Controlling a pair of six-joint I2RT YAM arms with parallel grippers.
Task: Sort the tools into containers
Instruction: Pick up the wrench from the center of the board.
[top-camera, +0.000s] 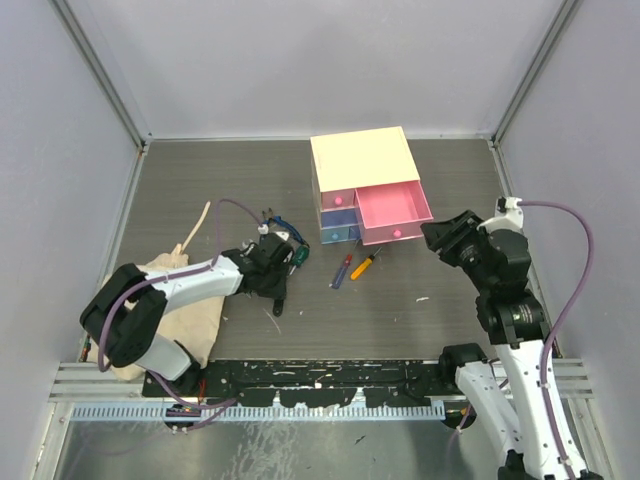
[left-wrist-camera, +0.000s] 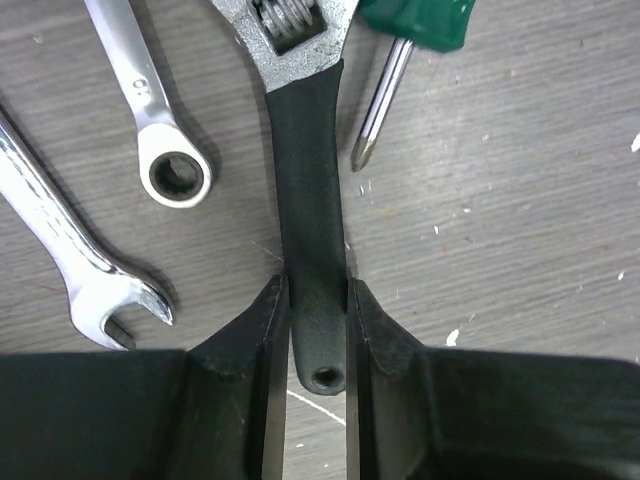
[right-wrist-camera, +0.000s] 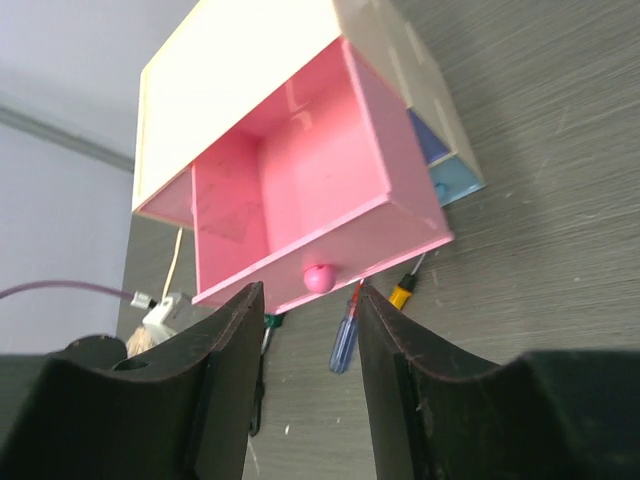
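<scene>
In the left wrist view my left gripper (left-wrist-camera: 317, 300) is shut on the black handle of an adjustable wrench (left-wrist-camera: 312, 180), which lies on the table. Two silver wrenches (left-wrist-camera: 150, 110) lie to its left and a green-handled screwdriver (left-wrist-camera: 400, 50) to its right. The cream chest (top-camera: 360, 160) stands at the back of the table with its pink drawer (top-camera: 393, 208) pulled out and bare inside. My right gripper (right-wrist-camera: 305, 320) hangs open and holds nothing, facing the drawer's pink knob (right-wrist-camera: 319, 278). A blue-handled screwdriver (right-wrist-camera: 345, 335) and an orange-handled one (right-wrist-camera: 402, 293) lie in front of the drawer.
A beige cloth bag (top-camera: 190, 310) lies at the near left under the left arm, and a thin wooden stick (top-camera: 198, 228) lies behind it. The chest's smaller drawers (top-camera: 340, 222) stand shut on its left side. Grey walls close in the table.
</scene>
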